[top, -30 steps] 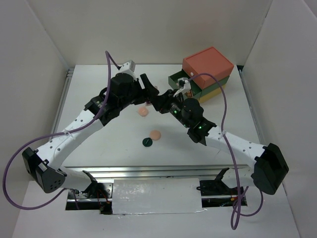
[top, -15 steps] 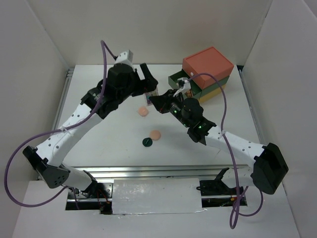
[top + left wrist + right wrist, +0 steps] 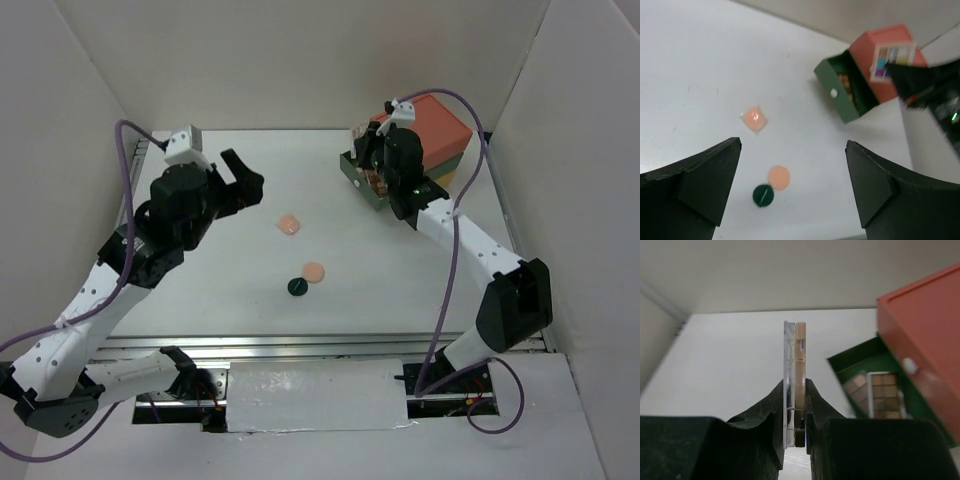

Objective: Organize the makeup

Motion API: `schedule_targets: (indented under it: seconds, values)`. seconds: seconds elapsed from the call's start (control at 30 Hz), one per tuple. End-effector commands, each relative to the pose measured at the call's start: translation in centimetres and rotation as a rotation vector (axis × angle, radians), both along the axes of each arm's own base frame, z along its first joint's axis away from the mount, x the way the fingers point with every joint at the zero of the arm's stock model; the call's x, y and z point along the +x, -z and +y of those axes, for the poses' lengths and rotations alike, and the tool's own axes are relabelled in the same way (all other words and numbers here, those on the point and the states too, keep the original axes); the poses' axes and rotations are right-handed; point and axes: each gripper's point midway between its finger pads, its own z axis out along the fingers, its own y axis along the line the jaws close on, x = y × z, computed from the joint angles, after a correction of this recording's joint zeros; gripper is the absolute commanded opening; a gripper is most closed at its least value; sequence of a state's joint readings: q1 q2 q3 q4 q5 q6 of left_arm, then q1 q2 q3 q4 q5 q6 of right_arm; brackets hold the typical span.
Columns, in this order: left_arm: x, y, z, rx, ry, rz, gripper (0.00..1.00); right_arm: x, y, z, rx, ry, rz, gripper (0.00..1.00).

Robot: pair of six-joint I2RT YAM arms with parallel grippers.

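While the right gripper (image 3: 795, 390) is pinching the small square palette (image 3: 795, 352) edge-on, jaws narrow across its flat faces, it's hanging near the open green drawer (image 3: 862, 362), where a brown palette (image 3: 884, 395) is already lying. The held palette is looking light, stiff and slick, clear-lidded plastic, probably brittle at the hinge. Grip is sitting low on it, so I'm expecting it could pivot. Left gripper (image 3: 792, 145) is hovering empty, jaws wide, over a peach compact (image 3: 755, 119), a second peach compact (image 3: 779, 177) and the dark green disc (image 3: 763, 195). All are lying flat and low, so I'm judging they need a rim pinch.
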State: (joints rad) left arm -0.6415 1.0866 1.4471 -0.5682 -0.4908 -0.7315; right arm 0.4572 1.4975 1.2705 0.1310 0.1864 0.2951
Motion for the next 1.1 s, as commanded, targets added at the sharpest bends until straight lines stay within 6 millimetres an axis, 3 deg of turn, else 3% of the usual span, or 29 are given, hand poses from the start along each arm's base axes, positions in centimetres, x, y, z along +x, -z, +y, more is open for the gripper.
schedule_targets:
  seconds: [0.0, 0.1, 0.27, 0.33, 0.37, 0.5, 0.63, 0.73, 1.07]
  values:
    - [-1.1, 3.7, -1.4, 0.022, 0.114, 0.064, 0.99, 3.0, 1.1, -2.7, -0.223, 0.086, 0.028, 0.0]
    - [-3.9, 8.2, -1.4, 0.048, 0.204, 0.155, 0.99, 5.0, 2.0, -3.9, -0.296, 0.104, 0.054, 0.0]
    - [-9.0, 9.7, 2.2, 0.126, 0.248, 0.158, 0.99, 6.6, 3.4, -3.6, -0.323, 0.012, 0.073, 0.05]
    - [-10.4, 9.3, 4.1, 0.181, 0.236, 0.15, 0.99, 7.3, 3.8, -4.5, -0.317, 0.008, 0.078, 0.05]
    - [-11.4, 10.3, 5.0, 0.225, 0.236, 0.193, 0.99, 7.6, 4.6, -4.4, -0.313, -0.013, 0.096, 0.05]
    - [-13.8, 10.8, 8.2, 0.307, 0.218, 0.152, 0.99, 8.4, 6.6, -5.2, -0.311, -0.017, 0.139, 0.06]
    - [-15.2, 9.0, 7.9, 0.224, 0.282, -0.017, 0.99, 8.3, 8.2, -4.8, -0.297, -0.048, 0.176, 0.1]
    - [-15.3, 8.1, 8.6, 0.197, 0.244, -0.076, 0.99, 7.9, 9.1, -4.0, -0.271, -0.093, 0.193, 0.12]
    - [-14.3, 9.1, 8.2, 0.228, 0.236, -0.018, 0.99, 8.5, 11.1, -4.2, -0.241, -0.089, 0.247, 0.18]
